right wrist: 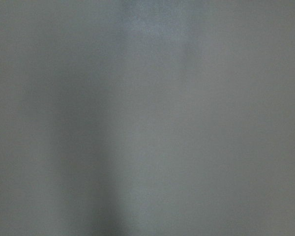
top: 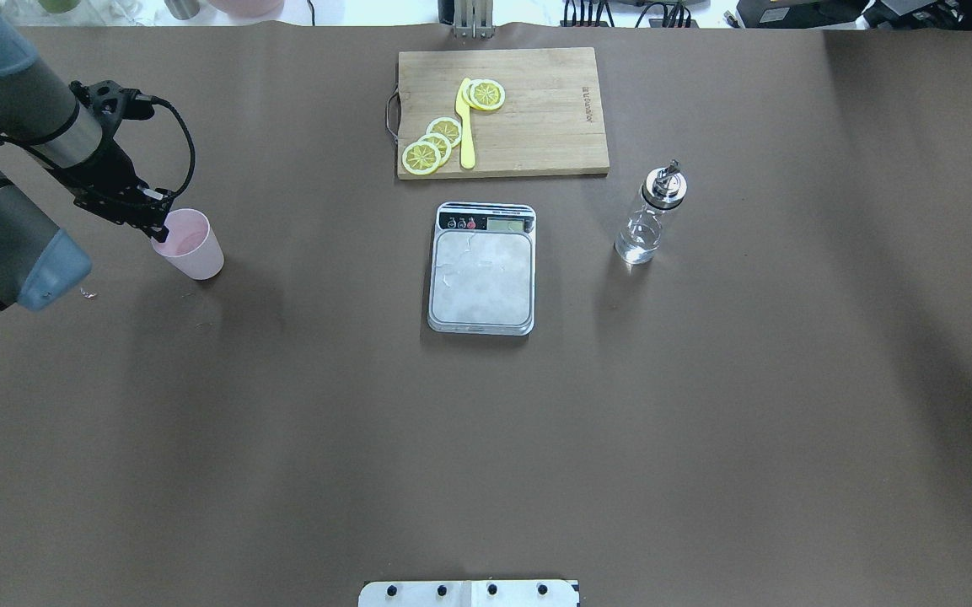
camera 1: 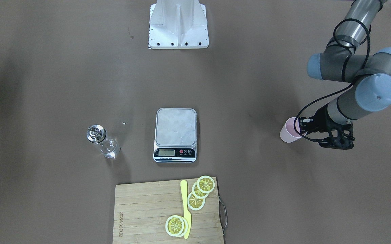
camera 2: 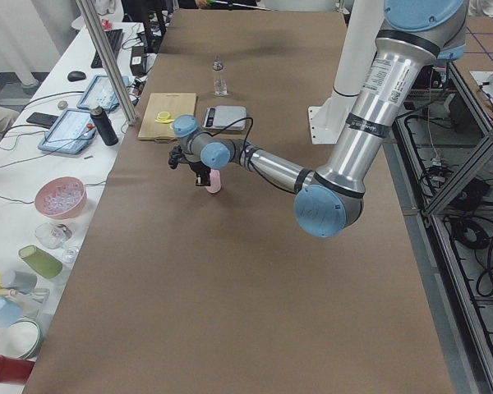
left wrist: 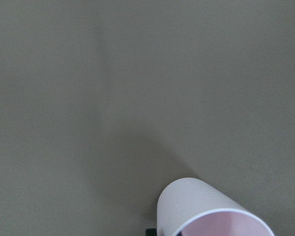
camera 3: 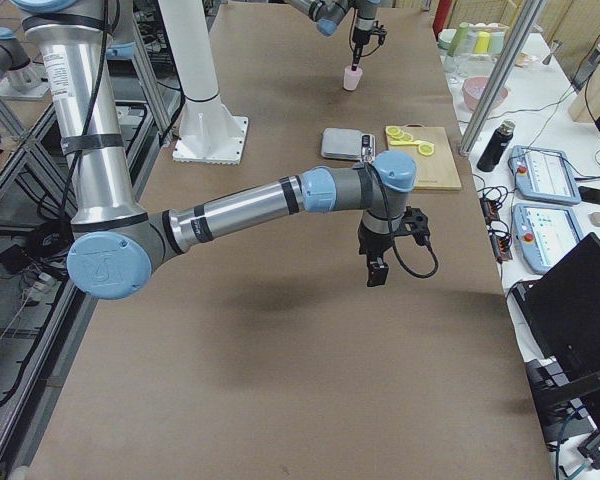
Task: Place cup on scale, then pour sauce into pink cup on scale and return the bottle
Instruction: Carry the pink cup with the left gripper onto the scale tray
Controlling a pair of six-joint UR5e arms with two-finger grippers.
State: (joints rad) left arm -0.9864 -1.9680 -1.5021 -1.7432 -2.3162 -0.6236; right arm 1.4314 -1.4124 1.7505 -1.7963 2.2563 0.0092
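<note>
**Pink cup [top: 190,246] held at rim, away from scale**

The left gripper [top: 163,228] pinches the cup's rim with narrow jaws, well left of the scale [top: 482,278]. The bottle [top: 651,217] stands upright right of the scale. The right gripper [camera 3: 377,272] hangs above the brown table [top: 486,438]; its spread cannot be told. A board [top: 536,126] lies beyond the scale, and cluttered benches flank the table.

The cup [top: 190,244] is pale pink, the table [top: 486,438] plain brown, the scale [top: 482,278] silver-grey with a black front strip, the bottle [top: 644,228] clear with a shiny metal cap, the board [top: 545,110] pale wood grain, the lemon slices [top: 431,147] yellow.
</note>
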